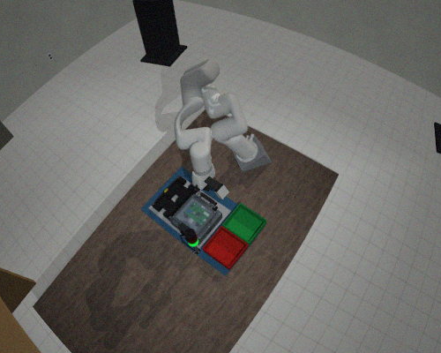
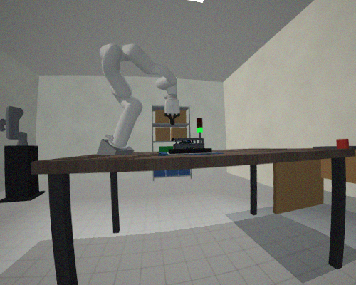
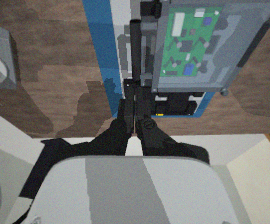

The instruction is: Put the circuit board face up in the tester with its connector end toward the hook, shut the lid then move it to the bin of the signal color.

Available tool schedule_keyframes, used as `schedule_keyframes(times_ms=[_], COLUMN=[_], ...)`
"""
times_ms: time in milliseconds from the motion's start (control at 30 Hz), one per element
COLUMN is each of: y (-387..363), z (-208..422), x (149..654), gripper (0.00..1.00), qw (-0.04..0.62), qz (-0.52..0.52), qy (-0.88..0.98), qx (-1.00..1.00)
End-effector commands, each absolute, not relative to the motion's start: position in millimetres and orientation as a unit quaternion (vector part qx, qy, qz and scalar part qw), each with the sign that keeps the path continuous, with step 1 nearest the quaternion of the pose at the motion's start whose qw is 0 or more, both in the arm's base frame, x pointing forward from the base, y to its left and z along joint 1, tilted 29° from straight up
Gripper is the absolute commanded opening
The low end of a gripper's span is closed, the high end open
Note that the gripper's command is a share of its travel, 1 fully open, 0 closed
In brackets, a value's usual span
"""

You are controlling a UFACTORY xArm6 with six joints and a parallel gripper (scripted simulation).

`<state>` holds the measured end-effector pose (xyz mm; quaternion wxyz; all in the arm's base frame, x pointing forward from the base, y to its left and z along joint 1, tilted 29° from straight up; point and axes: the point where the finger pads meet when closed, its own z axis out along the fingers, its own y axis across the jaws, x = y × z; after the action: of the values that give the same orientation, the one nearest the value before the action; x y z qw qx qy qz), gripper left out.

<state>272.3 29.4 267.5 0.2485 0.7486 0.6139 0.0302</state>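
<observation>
The black two-fingered gripper (image 3: 134, 124) is pinched fully together with nothing between its fingertips, hanging above the tester's edge near the dark latch hook (image 3: 134, 47). Just beyond it, the green rectangular circuit board (image 3: 188, 42) lies face up inside the grey tester (image 1: 200, 214), under the see-through lid (image 3: 221, 47), which appears to be down. Its white connector (image 3: 201, 13) sits at one short end.

The board looks thin, stiff and light, with small parts on its top face that are likely fragile. Once the lid is up, I judge it best taken by its two long bare edges, pinched gently and kept level so it lifts straight off the pins.

Count: one board, one tester, one black tray (image 1: 173, 197) with two pockets, one signal tower (image 1: 191, 238) glowing green, one green plastic bin (image 1: 245, 222), one red plastic bin (image 1: 225, 247), all on one blue bench mat (image 1: 150, 209) on the brown wooden table (image 1: 268, 212).
</observation>
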Motion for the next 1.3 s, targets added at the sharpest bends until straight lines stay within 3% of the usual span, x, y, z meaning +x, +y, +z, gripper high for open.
schedule_keyframes(times_ms=[0,633,1267], y=[29.2,29.1,29.1], z=[267.3,266.9,266.9], x=[273.4,273.5,273.5], gripper=[0.0,0.0,0.0], qw=[0.249,0.248,0.231], qz=[0.032,0.04,0.097], qy=[0.614,0.588,0.39], qx=[0.749,0.769,0.886])
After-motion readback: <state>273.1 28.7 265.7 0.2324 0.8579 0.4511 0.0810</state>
